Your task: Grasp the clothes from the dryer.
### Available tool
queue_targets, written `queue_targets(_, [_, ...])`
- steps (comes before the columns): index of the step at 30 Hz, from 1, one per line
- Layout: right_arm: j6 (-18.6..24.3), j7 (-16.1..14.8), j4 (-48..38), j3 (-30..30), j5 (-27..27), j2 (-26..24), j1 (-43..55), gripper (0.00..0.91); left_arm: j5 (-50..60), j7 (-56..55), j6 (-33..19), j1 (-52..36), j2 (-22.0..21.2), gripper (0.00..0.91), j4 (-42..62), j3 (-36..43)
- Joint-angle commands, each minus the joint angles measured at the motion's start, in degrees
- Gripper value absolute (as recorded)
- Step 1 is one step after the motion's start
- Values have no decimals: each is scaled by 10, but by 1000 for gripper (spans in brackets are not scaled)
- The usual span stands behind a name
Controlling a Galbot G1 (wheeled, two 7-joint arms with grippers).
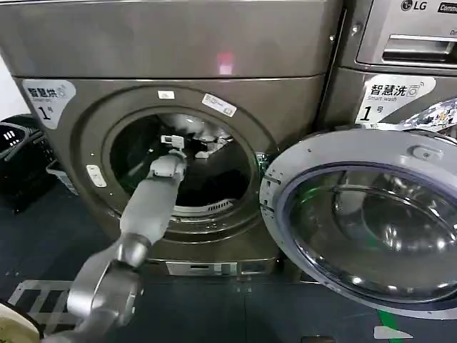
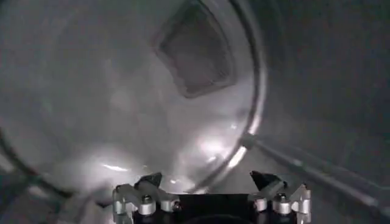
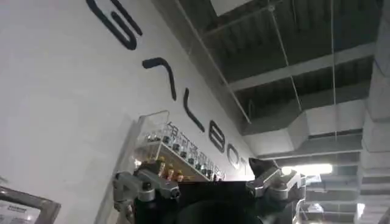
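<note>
We find the left tool (image 1: 173, 141) inside the round porthole of the big bronze-grey front-loading dryer (image 1: 164, 93), carried on a grey arm that reaches up from the lower left of the head view. In the left wrist view its two black fingertips (image 2: 150, 180) stand wide apart, with nothing between them. Ahead of this tool (image 2: 210, 182) we see the curved steel drum wall (image 2: 91, 109) and a dark square panel (image 2: 195, 49) set in the back of the drum.

Low in the drum, toward the right side of the opening, lies a dark mass that we take for the black clothes (image 1: 221, 179); the tool is above and to the left of it, apart from it. We cannot tell pale pieces from the drum's own bright parts.

The dryer's round door, with its pale grey rim and glass bowl (image 1: 364, 229), hangs swung open on the right. A white corner label with "1" (image 1: 46, 96) sits on the dryer's upper left. Next to it on the right stands a second machine with an LG logo and a drawer panel (image 1: 414, 36). A dark basket (image 1: 21, 153) stands on the floor at the left.

The right tool (image 3: 210, 182) points upward at a white wall with dark lettering (image 3: 146, 61) and a ceiling; its fingertips stand apart, empty.
</note>
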Motion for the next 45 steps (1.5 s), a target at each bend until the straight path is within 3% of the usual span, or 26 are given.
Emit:
queue_targets(1, [1,-1,-2,-3,-1,0,3,907,76,155,-16,-33,6,907,42,121])
queue_targets(17, [4,-5,-11,-13,-11,-13,7,907,202,288,-53,-72,15,907,79,223])
queue_targets(36, [8,-9,-21,-26,-16,-16,19,907,232,266,-54,-71,-25,907,106,294])
queue_targets(38, [8,-9,-22,-26,-16,-17,20,907,234,262,-55,-71,-25,705,108,299])
queue_targets(40, [9,-10,-24,-30,-20,-16,23,907,233,256,-55,-71,-26,603,114,301])
queue_targets(45, [10,-10,-20,-42,-24,-17,29,907,228,254,-53,-69,-30,512,126,312])
